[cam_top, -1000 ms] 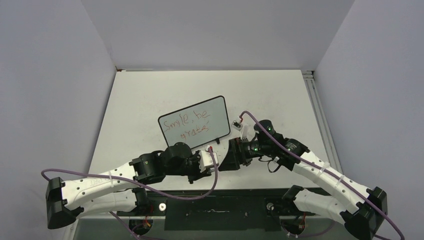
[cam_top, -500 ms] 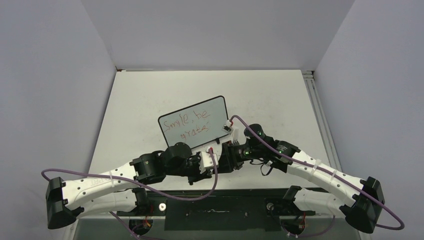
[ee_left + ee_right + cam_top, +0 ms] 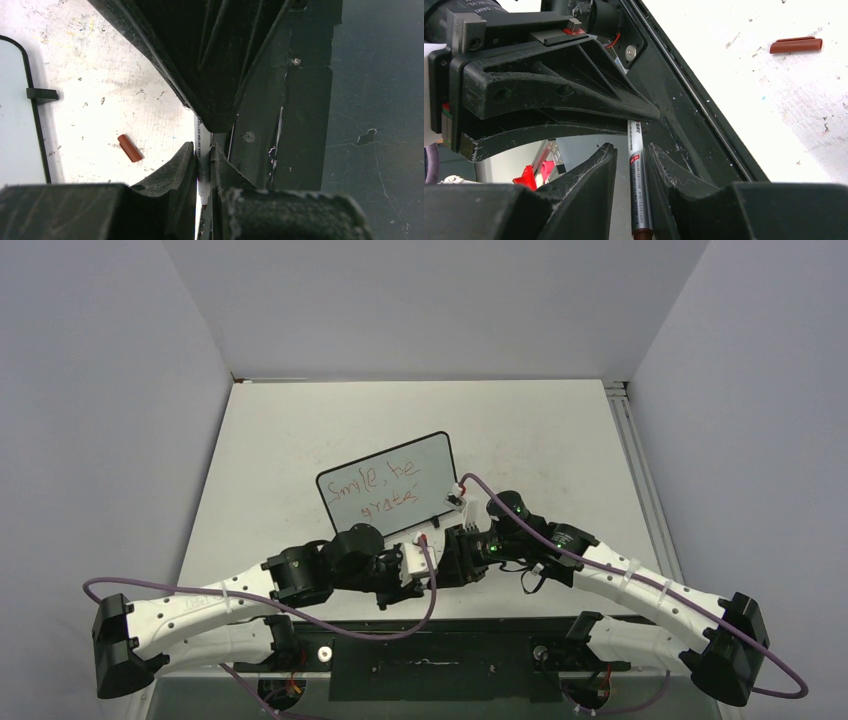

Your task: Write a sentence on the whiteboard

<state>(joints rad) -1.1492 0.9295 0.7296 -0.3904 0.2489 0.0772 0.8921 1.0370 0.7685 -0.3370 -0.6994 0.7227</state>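
The whiteboard (image 3: pixel 388 485) stands mid-table, and the sentence (image 3: pixel 378 483) on it is red lettering in two lines. Its black frame (image 3: pixel 37 130) shows at the left of the left wrist view. My left gripper (image 3: pixel 422 575) (image 3: pixel 202 152) is shut on a slim white marker (image 3: pixel 202 145) with its red tip bare. My right gripper (image 3: pixel 447 558) (image 3: pixel 631 150) faces it, jaws narrowly open round the same marker (image 3: pixel 639 185). That marker rests against one finger, and a slit of daylight shows on its other side.
A loose red-brown cap (image 3: pixel 130 148) (image 3: pixel 796 45) lies on the white table near the whiteboard's foot (image 3: pixel 42 93). The black strip at the table's near edge (image 3: pixel 380 100) runs under both grippers. Purple cables loop from both wrists.
My right arm has swung left up to the left gripper. Its jaws have narrowed from wide open to close round the marker. The left arm has held still.
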